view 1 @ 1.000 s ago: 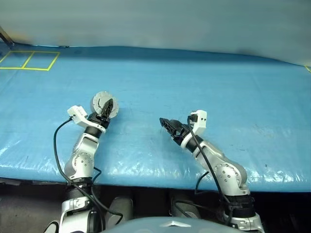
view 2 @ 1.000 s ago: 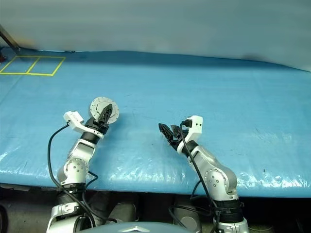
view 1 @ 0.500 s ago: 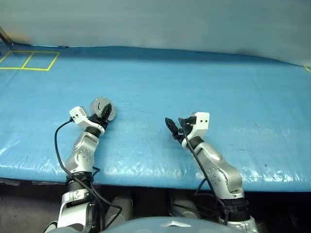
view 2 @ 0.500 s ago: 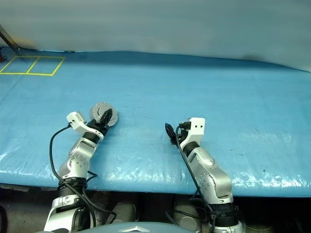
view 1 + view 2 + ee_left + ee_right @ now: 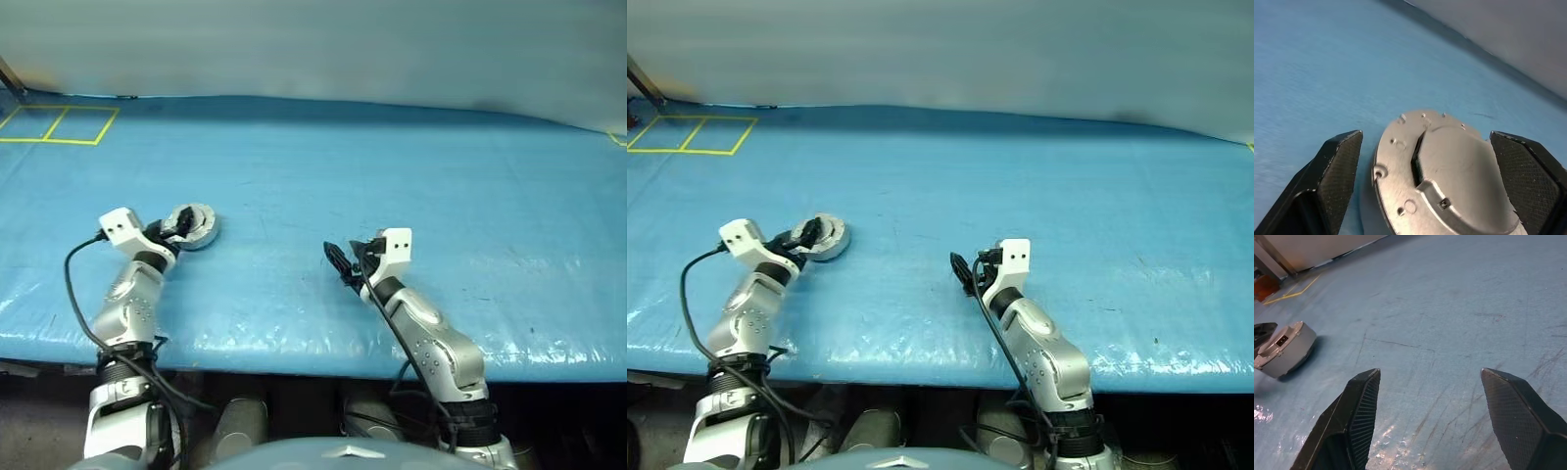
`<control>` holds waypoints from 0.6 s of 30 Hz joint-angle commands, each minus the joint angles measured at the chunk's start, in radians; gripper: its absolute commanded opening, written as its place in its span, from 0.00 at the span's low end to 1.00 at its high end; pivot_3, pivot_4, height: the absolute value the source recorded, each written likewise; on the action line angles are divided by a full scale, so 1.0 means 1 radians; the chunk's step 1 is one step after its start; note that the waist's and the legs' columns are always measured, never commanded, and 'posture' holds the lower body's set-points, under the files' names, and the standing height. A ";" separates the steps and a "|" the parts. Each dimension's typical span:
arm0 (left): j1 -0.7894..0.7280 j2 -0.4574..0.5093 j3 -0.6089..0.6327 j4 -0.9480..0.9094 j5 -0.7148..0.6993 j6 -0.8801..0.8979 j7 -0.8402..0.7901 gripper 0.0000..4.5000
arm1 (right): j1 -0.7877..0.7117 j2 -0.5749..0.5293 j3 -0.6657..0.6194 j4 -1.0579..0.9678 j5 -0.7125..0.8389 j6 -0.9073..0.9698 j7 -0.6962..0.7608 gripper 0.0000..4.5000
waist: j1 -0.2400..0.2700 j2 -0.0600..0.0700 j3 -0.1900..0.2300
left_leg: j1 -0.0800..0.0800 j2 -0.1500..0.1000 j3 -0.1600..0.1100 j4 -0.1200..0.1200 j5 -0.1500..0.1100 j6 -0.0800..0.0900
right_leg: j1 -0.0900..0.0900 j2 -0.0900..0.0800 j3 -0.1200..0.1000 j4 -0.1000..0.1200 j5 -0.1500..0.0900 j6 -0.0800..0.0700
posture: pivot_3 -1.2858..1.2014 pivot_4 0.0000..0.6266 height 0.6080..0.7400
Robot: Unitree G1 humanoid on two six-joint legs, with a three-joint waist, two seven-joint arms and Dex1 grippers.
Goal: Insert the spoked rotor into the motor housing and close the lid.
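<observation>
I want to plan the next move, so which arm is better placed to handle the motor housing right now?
Left. The left gripper is open around the motor housing; the right gripper is open over bare blue table.

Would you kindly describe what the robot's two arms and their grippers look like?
Both arms are silver-grey metal with rounded joint housings and black collars between segments. Each wrist carries a small white boxy camera block, and a black cable loops along each arm. The left gripper and right gripper each have two black, wedge-shaped fingers with finely cross-hatched inner pads.
</observation>
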 commanded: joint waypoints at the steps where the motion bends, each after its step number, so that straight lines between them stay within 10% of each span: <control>1: 0.005 0.046 0.065 -0.013 -0.010 -0.014 0.010 0.99 | 0.001 0.015 0.004 -0.018 0.001 -0.007 0.018 0.77 | 0.002 0.000 0.000 | 0.000 0.000 0.000 0.000 0.000 0.000 | 0.000 0.000 0.000 0.000 0.000 0.000 | 0.52 0.24 1.00; 9: 0.074 0.077 0.026 -0.254 -0.097 0.032 -0.176 0.99 | -0.003 0.013 0.017 -0.012 -0.050 -0.043 0.029 0.77 | 0.009 -0.001 0.000 | -0.001 0.000 -0.001 0.003 0.000 0.000 | 0.001 0.000 -0.001 0.000 0.000 0.000 | 0.52 0.24 1.00; 18: 0.146 0.092 -0.372 -0.535 0.105 -0.016 -0.365 0.99 | 0.008 -0.055 0.016 -0.038 -0.194 -0.137 0.026 0.77 | 0.002 -0.001 0.000 | 0.001 0.000 0.002 0.003 0.000 0.000 | 0.002 0.001 0.002 0.000 0.001 0.000 | 0.52 0.24 1.00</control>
